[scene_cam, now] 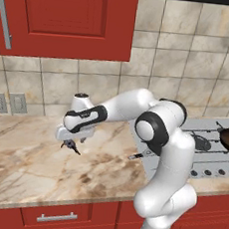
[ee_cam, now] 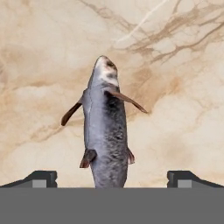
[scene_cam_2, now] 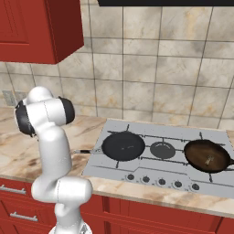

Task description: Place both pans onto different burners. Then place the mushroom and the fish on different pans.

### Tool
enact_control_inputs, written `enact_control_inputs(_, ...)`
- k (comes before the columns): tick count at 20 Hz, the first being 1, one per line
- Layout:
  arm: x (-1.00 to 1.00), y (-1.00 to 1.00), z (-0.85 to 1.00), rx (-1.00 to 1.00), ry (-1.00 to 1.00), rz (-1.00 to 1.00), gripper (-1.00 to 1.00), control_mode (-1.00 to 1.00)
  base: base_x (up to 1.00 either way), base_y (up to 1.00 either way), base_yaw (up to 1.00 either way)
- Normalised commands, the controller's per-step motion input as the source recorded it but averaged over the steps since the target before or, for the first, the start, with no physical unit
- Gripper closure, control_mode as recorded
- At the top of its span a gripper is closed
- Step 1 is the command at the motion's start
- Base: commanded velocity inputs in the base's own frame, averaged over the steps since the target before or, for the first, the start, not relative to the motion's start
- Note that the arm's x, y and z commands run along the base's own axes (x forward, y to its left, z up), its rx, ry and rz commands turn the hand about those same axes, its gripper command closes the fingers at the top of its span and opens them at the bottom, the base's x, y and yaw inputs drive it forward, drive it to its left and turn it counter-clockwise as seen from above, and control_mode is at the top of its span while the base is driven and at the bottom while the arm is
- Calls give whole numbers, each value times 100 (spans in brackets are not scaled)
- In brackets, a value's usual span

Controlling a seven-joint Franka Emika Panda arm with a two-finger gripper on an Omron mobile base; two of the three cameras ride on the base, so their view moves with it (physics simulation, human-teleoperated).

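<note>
The grey-blue fish (ee_cam: 105,131) lies on the marble counter, seen lengthwise in the hand view. My gripper (ee_cam: 112,179) is open right over it, one dark fingertip (ee_cam: 41,178) standing well clear on each side. In the left base view the gripper (scene_cam: 69,143) hangs low over the counter, left of the cooktop, with the fish (scene_cam: 76,150) under it. The flat black pan (scene_cam_2: 123,146) sits on the left burner. The brown pan (scene_cam_2: 206,155) sits on the right burner with a small lump (scene_cam_2: 209,160) inside, likely the mushroom. The middle burner (scene_cam_2: 162,150) is bare.
The silver cooktop (scene_cam_2: 151,132) has a row of knobs (scene_cam_2: 161,181) along its front. Red wall cabinets (scene_cam: 66,16) hang over the counter, and wall outlets (scene_cam: 7,104) sit at the back left. My own arm (scene_cam: 158,141) stands between the fish and the cooktop.
</note>
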Motion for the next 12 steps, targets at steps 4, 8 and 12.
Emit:
enact_control_inputs(4, 6, 14, -17, -2, 0, 0, -100, -100, 0, 0, 0)
enact_control_inputs(8, 8, 8, -14, -1, 0, 0, -100, -100, 0, 0, 0)
enact_control_inputs(12, 8, 1, -14, 0, 0, 0, -100, -100, 0, 0, 0)
